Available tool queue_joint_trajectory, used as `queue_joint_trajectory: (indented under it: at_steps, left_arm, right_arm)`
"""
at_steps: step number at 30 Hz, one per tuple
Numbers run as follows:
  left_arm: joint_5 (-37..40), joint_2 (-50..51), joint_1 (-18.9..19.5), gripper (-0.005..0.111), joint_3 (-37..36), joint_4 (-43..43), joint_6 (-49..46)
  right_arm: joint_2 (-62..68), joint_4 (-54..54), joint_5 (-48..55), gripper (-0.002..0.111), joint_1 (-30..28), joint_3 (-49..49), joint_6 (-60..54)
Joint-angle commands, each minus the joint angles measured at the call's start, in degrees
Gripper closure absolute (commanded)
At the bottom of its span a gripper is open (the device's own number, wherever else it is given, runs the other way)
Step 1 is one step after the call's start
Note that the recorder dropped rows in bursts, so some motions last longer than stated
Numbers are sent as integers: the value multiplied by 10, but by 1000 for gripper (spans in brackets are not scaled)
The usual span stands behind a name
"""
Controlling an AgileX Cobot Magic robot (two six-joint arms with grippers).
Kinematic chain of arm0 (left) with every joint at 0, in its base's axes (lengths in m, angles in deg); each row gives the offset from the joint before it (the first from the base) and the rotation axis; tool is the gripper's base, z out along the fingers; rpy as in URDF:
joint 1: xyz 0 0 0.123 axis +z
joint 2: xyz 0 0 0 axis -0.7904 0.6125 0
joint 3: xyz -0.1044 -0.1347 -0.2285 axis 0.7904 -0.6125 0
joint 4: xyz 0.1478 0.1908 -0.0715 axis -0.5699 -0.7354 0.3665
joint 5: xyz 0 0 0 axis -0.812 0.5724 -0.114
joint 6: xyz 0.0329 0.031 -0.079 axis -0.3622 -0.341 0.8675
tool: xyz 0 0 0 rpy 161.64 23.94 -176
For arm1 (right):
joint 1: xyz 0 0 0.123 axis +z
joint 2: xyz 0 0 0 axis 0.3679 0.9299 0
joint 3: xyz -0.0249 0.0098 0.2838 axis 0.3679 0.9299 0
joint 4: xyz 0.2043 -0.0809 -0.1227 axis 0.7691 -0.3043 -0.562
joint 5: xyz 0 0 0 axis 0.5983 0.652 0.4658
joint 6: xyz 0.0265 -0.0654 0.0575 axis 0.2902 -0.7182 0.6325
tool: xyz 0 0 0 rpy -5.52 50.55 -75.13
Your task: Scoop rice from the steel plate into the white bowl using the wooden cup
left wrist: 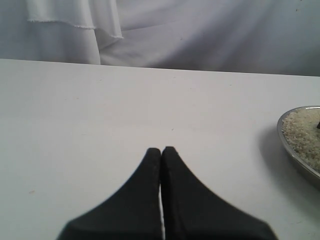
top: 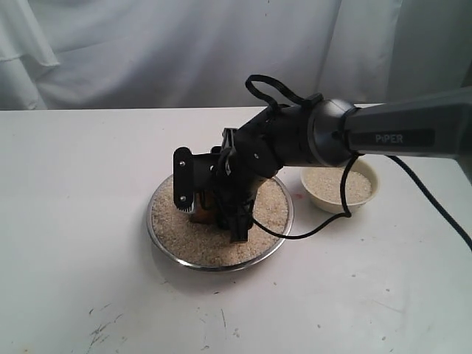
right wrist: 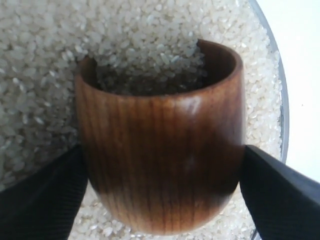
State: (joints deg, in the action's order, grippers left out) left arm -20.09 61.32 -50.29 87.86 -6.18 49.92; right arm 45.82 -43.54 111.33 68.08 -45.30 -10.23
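Right claw is clamped across the wooden cup at its belly, 2 fingers on opposite sides. The mouth is tipped into the rice on the steel plate. Smooth, rigid, rounded wood would probably slip if held lower. The white bowl sits near the plate. Left claw is pressed together over the counter.

In the rice, right jaws straddle the wooden cup — white bowl nearby.

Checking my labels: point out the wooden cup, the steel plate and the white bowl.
wooden cup (right wrist: pixel 160 160), right wrist view, on its grained outer wall.
steel plate (top: pixel 221 268), exterior view, on its near rim.
white bowl (top: pixel 321 204), exterior view, on its near outer wall.
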Motion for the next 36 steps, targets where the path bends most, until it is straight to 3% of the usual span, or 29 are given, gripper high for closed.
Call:
queue_joint_trajectory:
  at_steps: [1, 15, 23, 36]
  left_arm:
    - [-8, -2, -2, 107, -3, -1, 0]
    - [-8, -2, -2, 107, -3, -1, 0]
    - [-8, -2, -2, 107, -3, -1, 0]
    - [-8, -2, -2, 107, -3, -1, 0]
  right_arm:
    - [1, 7, 7, 108, 5, 4, 32]
    - [-55, 156, -23, 108, -39, 26, -22]
    - [-66, 348, -32, 108, -70, 65, -186]
    - [-95, 343, -33, 108, -68, 67, -197]
